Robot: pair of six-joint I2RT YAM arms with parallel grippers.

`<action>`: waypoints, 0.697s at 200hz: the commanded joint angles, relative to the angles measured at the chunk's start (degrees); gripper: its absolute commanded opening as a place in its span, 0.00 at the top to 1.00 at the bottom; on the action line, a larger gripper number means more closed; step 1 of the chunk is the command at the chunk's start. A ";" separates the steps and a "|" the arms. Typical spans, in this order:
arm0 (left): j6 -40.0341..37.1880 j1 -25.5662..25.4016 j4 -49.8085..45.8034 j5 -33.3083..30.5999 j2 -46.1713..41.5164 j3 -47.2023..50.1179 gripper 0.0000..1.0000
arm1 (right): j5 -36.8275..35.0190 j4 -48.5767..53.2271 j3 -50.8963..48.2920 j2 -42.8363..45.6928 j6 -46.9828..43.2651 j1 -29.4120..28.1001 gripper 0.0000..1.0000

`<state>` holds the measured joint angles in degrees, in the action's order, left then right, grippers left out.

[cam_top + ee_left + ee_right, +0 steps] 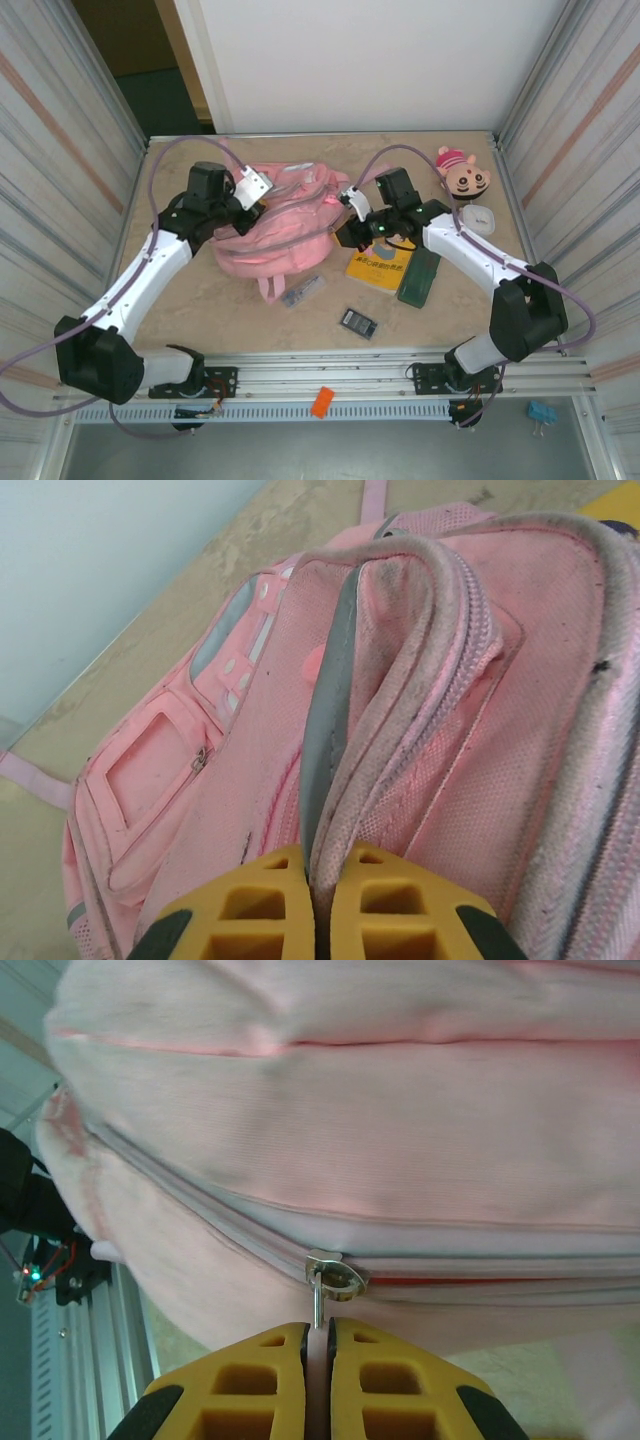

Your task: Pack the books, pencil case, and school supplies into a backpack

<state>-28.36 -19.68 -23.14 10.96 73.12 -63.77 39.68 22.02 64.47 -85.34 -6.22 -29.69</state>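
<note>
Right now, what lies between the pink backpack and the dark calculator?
A small silvery-blue item lies there on the table, apart from the calculator, as the top external view shows.

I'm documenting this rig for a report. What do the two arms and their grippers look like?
Both the left arm and right arm have white links, black joint housings and a lilac cable looped alongside. The left gripper and right gripper have yellow fingers with square recesses and dark outer edges.
</note>
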 commanded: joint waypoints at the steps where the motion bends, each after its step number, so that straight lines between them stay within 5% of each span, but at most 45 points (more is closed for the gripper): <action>1: 8.58 -1.01 5.53 -11.18 1.20 -3.72 1.00 | -1.60 2.78 1.97 2.24 1.53 -3.09 1.00; 63: 16.81 -8.03 10.10 -12.51 5.34 -5.85 1.00 | -6.16 -7.30 1.16 1.49 14.80 -13.45 1.00; 91: 17.25 -8.39 14.58 -9.65 4.32 -2.84 1.00 | -7.43 -13.66 -1.98 2.41 23.97 -13.40 0.99; 102: 16.36 -8.04 16.36 -7.75 3.49 -1.40 1.00 | -8.90 -15.58 -3.38 3.43 28.89 -12.43 0.83; 139: 15.03 -5.05 21.29 4.02 0.90 2.30 1.00 | -11.38 -14.07 -3.66 4.28 44.68 -6.82 0.54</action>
<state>-14.44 -26.72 -13.32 6.20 78.35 -62.33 30.30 9.52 60.03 -83.02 24.75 -39.97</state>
